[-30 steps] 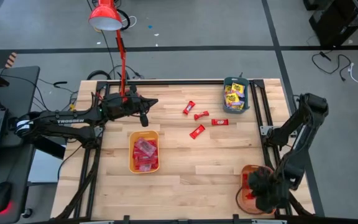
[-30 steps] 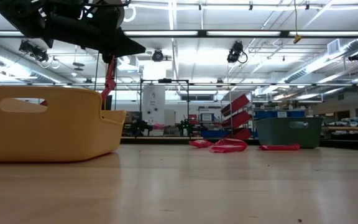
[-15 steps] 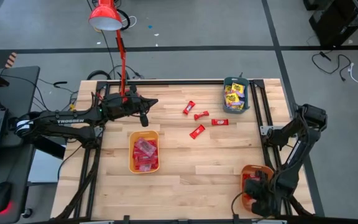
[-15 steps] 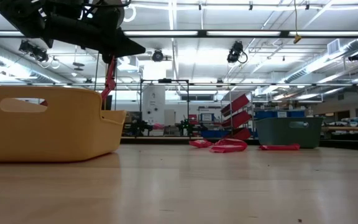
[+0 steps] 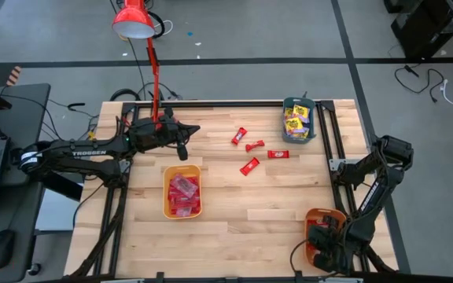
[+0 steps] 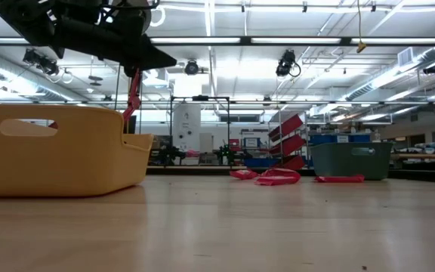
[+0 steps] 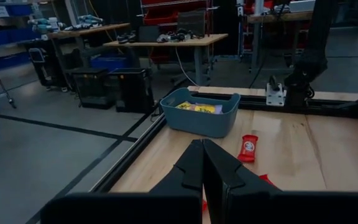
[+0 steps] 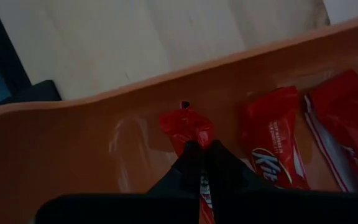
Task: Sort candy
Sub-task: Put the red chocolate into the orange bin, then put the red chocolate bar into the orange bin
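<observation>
Several red candy bars point(image 5: 249, 166) lie loose on the far middle of the table. Yellow candy fills the teal tray point(image 5: 299, 119) at the far right. Pinkish packets lie in the yellow tray point(image 5: 182, 192). The orange tray point(image 5: 314, 214) at the near right corner holds red candy point(image 8: 272, 146). My right gripper point(image 5: 323, 237) points down into that tray, shut on a red candy point(image 8: 186, 126). My left gripper point(image 5: 196, 128) hovers shut and level over the far left, with nothing in it; it also shows in the left wrist view point(image 7: 202, 144). My right gripper pinches a red wrapped candy between its two fingers, coming from above and pointing steeply down. One crumpled end of the wrapper point(image 8: 188, 132) sticks out past the fingertips point(image 8: 219, 157), low over the orange tray's floor; whether it touches the floor, I cannot tell.
A red desk lamp point(image 5: 132, 20) stands at the far left edge behind my left arm. Black rails point(image 5: 330, 134) frame the table's sides. Bare wood lies between the yellow tray and the orange tray.
My right gripper has sunk into the orange tray with the red candy, shifting a little toward the near edge and tipping more steeply down.
</observation>
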You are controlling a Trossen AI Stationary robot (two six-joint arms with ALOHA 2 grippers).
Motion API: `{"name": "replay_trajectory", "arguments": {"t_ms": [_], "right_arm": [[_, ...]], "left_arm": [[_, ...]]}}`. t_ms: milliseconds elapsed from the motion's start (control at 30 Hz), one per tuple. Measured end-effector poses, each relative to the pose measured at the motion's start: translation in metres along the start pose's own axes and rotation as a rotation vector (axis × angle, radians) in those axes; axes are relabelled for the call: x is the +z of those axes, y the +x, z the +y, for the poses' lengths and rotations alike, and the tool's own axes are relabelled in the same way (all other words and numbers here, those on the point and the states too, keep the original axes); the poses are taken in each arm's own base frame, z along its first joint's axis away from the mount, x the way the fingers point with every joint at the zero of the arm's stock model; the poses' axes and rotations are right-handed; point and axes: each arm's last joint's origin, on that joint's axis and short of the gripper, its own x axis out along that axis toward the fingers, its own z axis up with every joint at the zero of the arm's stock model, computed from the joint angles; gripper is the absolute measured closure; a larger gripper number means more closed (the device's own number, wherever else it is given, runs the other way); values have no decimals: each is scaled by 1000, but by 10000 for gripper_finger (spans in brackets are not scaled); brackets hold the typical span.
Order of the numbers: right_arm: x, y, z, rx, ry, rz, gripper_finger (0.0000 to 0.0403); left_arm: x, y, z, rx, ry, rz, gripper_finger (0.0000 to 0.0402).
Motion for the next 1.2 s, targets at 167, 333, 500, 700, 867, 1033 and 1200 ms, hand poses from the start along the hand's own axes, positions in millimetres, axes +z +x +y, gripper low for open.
{"name": "replay_trajectory", "arguments": {"t_ms": [167,333,500,700,867,1033,1200], "right_arm": [[0,0,-2,-21,59,2,389],[-1,0,-3,-29,128,18,369],[-1,0,-3,-36,175,34,336],[0,-5,-4,-22,217,36,302],[1,-16,-5,17,262,64,287],[3,-32,-9,65,316,69,288],[17,-51,-18,107,368,19,300]], "left_arm": [[-1,0,0,0,3,6,400],[-1,0,0,0,5,5,400],[-1,0,0,-1,6,5,400],[-1,0,0,-1,6,5,400],[-1,0,0,-1,6,6,400],[-1,0,0,-1,6,6,400],[-1,0,0,-2,6,14,400]]}}
